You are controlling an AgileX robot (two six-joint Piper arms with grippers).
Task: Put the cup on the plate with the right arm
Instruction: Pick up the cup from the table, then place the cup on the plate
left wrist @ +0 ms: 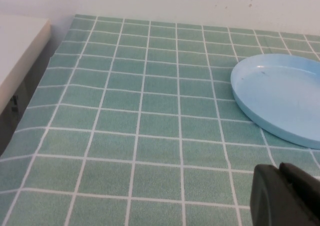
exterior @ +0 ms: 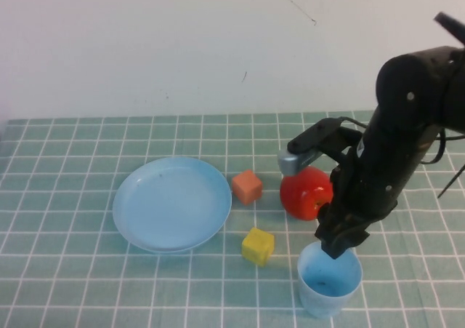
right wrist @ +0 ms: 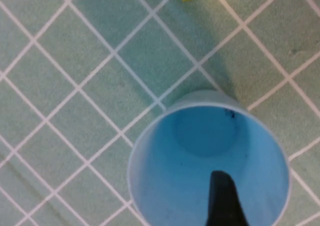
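Observation:
The light blue cup (exterior: 329, 278) stands upright on the green checked cloth near the front edge, right of centre. My right gripper (exterior: 338, 245) hangs straight down at the cup's far rim and is open. In the right wrist view one black finger (right wrist: 223, 201) reaches inside the cup (right wrist: 200, 151); the other finger is out of frame. The wide light blue plate (exterior: 172, 204) lies empty to the left; it also shows in the left wrist view (left wrist: 280, 98). My left gripper (left wrist: 285, 196) is shut and empty, low over the cloth, near the plate.
A red apple (exterior: 305, 191) sits just behind the cup, partly under the right arm. An orange cube (exterior: 247, 187) and a yellow cube (exterior: 258, 246) lie between the plate and the cup. A white wall rises behind the table.

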